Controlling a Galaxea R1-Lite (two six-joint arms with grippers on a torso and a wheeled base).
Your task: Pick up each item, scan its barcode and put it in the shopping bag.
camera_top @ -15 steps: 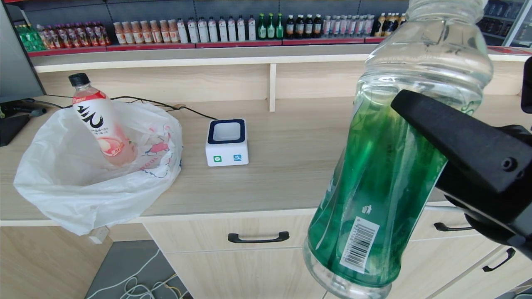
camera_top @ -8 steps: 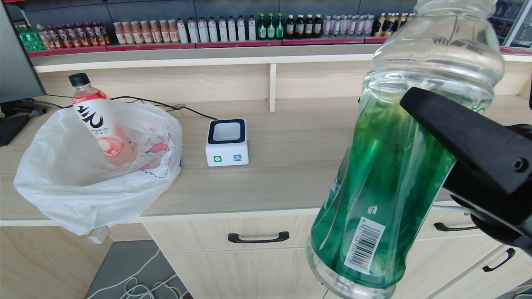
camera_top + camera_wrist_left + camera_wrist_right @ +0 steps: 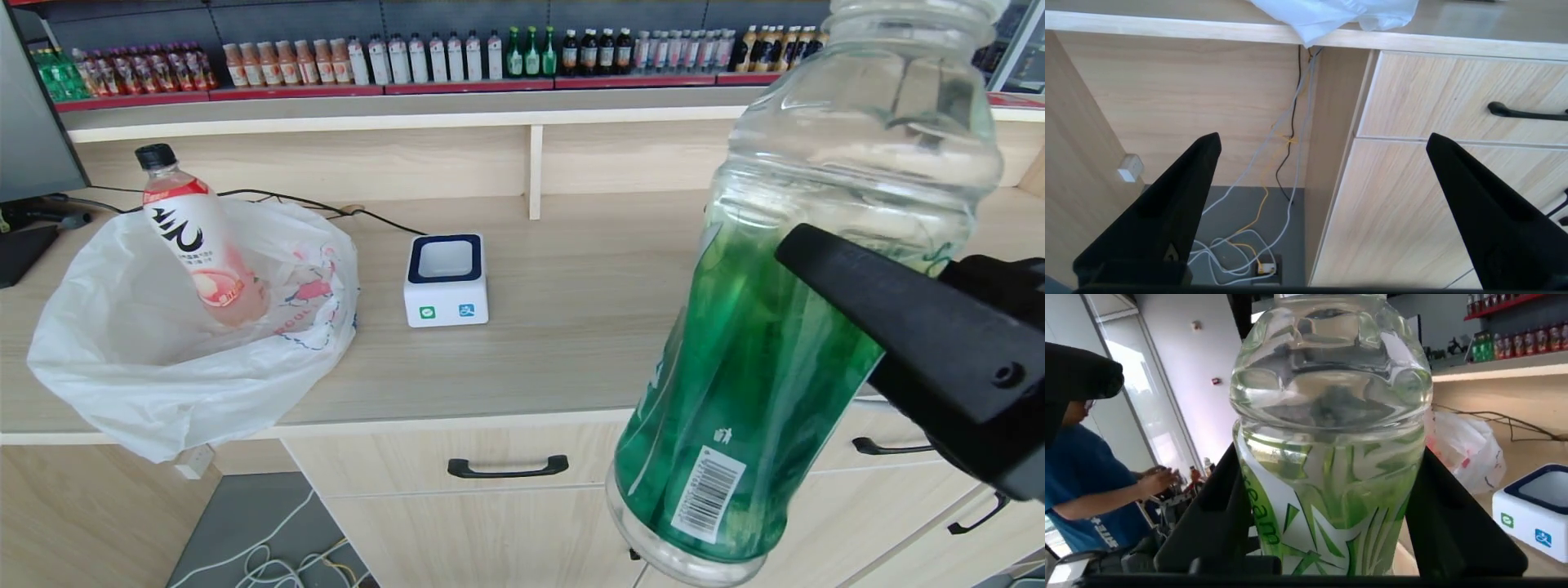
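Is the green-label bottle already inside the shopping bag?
No, the green-label bottle is held in the right end effector, apart from the shopping bag.

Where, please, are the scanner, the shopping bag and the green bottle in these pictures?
scanner (image 3: 446,260), head view, top window
shopping bag (image 3: 122,359), head view, front wall
green bottle (image 3: 735,384), head view, green label

Bottle (image 3: 196,237) in bag (image 3: 122,359); scanner (image 3: 446,282) to right; both on counter (image 3: 571,327).

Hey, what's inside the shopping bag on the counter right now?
One pink drink bottle with a black cap leans inside the shopping bag. The bag's folds hide its floor, so anything lying there is unseen.
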